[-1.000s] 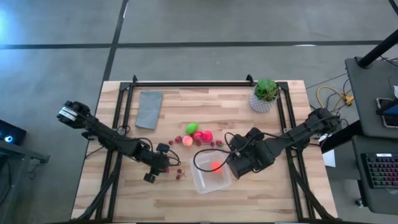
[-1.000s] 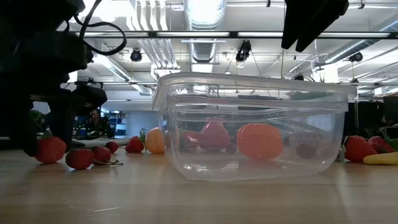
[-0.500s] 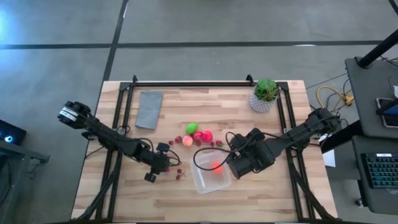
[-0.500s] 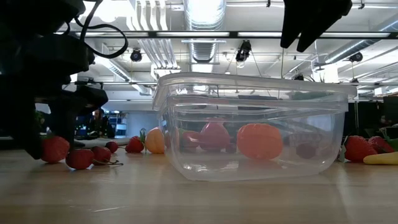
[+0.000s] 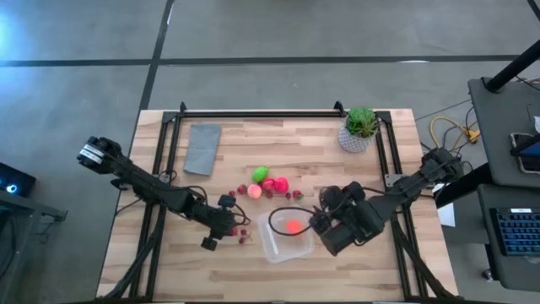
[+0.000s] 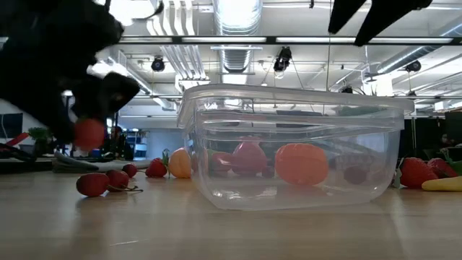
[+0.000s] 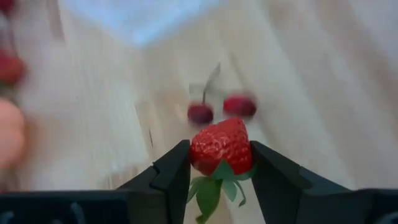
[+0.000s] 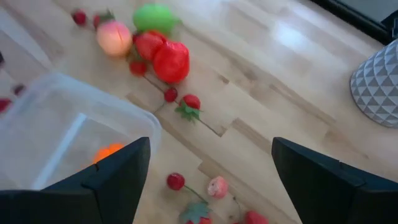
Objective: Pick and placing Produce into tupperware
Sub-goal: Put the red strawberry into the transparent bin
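My left gripper (image 5: 223, 229) is shut on a red toy strawberry (image 7: 221, 146) just left of the tupperware. The strawberry shows above the tabletop in the low view (image 6: 89, 133). The clear tupperware (image 5: 285, 238) stands near the table's middle with an orange piece (image 5: 293, 225) inside; it also shows in the low view (image 6: 296, 144). My right gripper (image 5: 323, 223) is open and empty, above the tupperware's right side (image 8: 210, 149). Green, pink, red and peach pieces (image 5: 268, 183) lie on the table just beyond the tupperware. My left gripper pinches the strawberry's two sides (image 7: 198, 154) between its two fingertips. The strawberry's green leaves (image 7: 211, 190) point back toward the gripper and its red tip points away. The fingers slant down from the table's left. The strawberry hangs clear of the table.
A pair of cherries (image 7: 214, 111) and other small berries (image 6: 108, 180) lie on the table by the left gripper. A grey cloth (image 5: 202, 148) lies at the far left and a potted plant (image 5: 360, 128) at the far right. More loose berries (image 8: 186, 102) lie right of the tupperware.
My left gripper has risen with the strawberry, which has left the tabletop and now hangs clear above it, and has shifted slightly toward the tupperware. My right gripper has risen a little and turned, staying above the tupperware's right side.
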Controlling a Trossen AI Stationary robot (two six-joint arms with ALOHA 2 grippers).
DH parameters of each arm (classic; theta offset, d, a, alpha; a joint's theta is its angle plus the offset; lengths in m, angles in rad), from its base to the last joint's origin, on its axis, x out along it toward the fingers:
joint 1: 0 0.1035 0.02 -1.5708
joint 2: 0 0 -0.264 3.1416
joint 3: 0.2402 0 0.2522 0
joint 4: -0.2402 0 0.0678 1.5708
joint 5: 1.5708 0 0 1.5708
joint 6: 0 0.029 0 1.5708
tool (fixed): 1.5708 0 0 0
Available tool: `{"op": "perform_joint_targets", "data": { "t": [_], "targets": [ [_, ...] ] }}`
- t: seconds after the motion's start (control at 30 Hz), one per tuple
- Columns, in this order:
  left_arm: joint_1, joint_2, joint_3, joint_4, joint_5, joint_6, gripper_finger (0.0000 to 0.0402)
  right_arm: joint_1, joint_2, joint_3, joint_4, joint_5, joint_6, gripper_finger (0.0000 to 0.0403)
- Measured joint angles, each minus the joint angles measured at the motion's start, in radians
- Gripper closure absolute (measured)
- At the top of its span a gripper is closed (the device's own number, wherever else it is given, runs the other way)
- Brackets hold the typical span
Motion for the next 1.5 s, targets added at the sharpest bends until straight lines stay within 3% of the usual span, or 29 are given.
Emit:
{"op": "perform_joint_targets", "data": {
  "t": [0.17, 0.33, 0.83, 1.2, 1.5],
  "targets": [
    [0.005, -0.001, 0.104, 0.001, -0.052, 0.000, 0.0276, 0.069, -0.053, 0.000, -0.040, 0.098, 0.090, 0.0074],
    [0.035, 0.034, 0.205, 0.021, -0.059, 0.001, 0.0277, 0.130, -0.110, 0.000, -0.078, 0.128, 0.115, 0.0074],
    [0.144, 0.377, 0.484, -0.056, -0.032, -0.001, 0.0267, 0.161, -0.157, 0.000, -0.135, 0.178, 0.070, 0.0074],
    [0.153, 0.411, 0.508, -0.128, 0.010, -0.132, 0.0261, 0.231, -0.158, -0.018, -0.198, 0.178, 0.139, 0.0074],
    [0.160, 0.405, 0.508, -0.126, 0.008, -0.186, 0.0187, 0.297, -0.167, -0.082, -0.239, 0.145, 0.311, 0.0074]
  ]
}}
